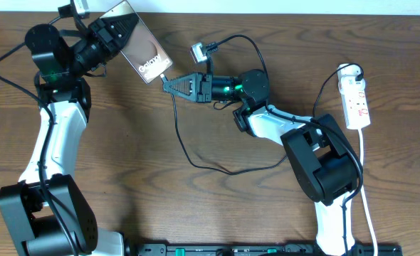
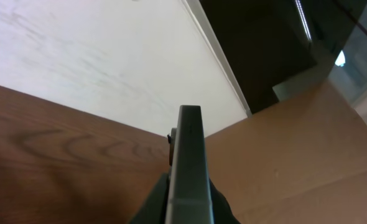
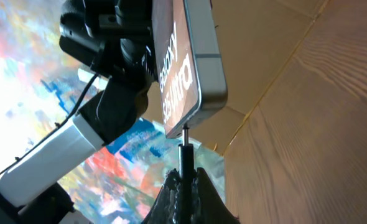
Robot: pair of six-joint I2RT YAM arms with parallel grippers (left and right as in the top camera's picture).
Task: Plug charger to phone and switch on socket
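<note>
My left gripper [image 1: 114, 32] is shut on the phone [image 1: 140, 51], a brown slab with white lettering, held tilted above the table's back left. In the left wrist view the phone [image 2: 190, 162] shows edge-on between the fingers [image 2: 186, 202]. My right gripper [image 1: 173, 85] is shut on the charger's connector [image 3: 185, 152], its tip right at the phone's lower edge [image 3: 190, 106]. The black charger cable [image 1: 196, 160] trails over the table. The white socket strip [image 1: 357, 99] lies at the far right, away from both grippers.
A wrist camera sits behind the right gripper with its own black cable on it. The strip's white cord [image 1: 365, 178] runs down the right side. The wooden table's back edge meets a white wall [image 1: 267, 7].
</note>
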